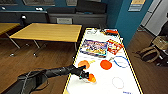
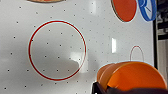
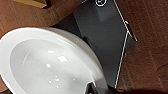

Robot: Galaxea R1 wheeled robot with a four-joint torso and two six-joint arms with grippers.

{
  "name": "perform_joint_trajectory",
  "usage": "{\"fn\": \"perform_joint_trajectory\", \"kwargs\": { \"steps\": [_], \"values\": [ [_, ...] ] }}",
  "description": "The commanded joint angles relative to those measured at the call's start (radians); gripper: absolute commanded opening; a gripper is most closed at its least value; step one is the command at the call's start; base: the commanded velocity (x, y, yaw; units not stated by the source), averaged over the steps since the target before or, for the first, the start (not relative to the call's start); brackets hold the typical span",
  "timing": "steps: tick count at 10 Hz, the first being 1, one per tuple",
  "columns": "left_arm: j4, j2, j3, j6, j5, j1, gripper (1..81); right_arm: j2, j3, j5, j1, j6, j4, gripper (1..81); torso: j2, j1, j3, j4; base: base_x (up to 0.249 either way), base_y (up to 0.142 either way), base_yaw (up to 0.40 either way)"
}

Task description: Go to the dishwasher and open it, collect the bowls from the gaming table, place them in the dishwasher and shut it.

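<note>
The left arm enters from the lower left of the head view and reaches out nearly straight, rising slightly toward the middle of the frame, its left tool out over the near part of the white gaming surface. That tool is pinched on the rim of an orange bowl — in the left wrist view the bowl shows large at the lower right, tilted on edge, with a second orange rim nested just behind it, above the dotted white top and its red circle. A second orange bowl sits just beyond the tool, and an orange disc lies to its right, beside a blue ring. Further up the surface lie a game box and a red snack bag. A wooden table stands at the upper left. In the right wrist view a white bowl shows large at the lower left, over a dark base and wooden floor; the right tool appears to hold it by the rim at the frame's lower edge, though its fingers cannot be made out.
</note>
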Motion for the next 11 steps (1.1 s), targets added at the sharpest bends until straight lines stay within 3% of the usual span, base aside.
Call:
{"fn": "perform_joint_trajectory", "kwargs": {
  "steps": [1, 5, 7, 8, 11],
  "values": [
    [0.002, -0.239, 0.323, -0.007, 0.020, -0.152, 1.0, -0.019, 0.013, -0.064, -0.003, -0.007, -0.025, 1.0, 0.000, 0.000, 0.000, 0.000, 0.000, 0.000, 0.000],
    [0.088, -0.557, 0.632, -0.009, -0.029, -0.081, 1.0, -0.022, 0.035, -0.063, -0.010, -0.008, -0.025, 1.0, 0.000, 0.000, 0.000, 0.000, 0.000, 0.000, 0.000],
    [0.157, -0.674, 0.732, -0.009, -0.046, 0.000, 1.0, -0.017, 0.035, -0.061, -0.013, -0.008, -0.025, 1.0, 0.000, 0.000, 0.000, 0.000, 0.000, 0.000, 0.000],
    [0.190, -0.705, 0.749, -0.007, -0.061, 0.060, 1.0, -0.014, 0.032, -0.060, -0.016, -0.008, -0.025, 1.0, 0.000, 0.000, 0.032, 0.000, 0.000, 0.000, 0.000],
    [0.329, -0.738, 0.737, -0.009, -0.140, 0.258, 1.0, -0.007, 0.032, -0.055, -0.019, -0.008, -0.025, 1.0, 0.000, 0.000, 0.072, 0.000, 0.000, 0.000, 0.000]
  ]
}}
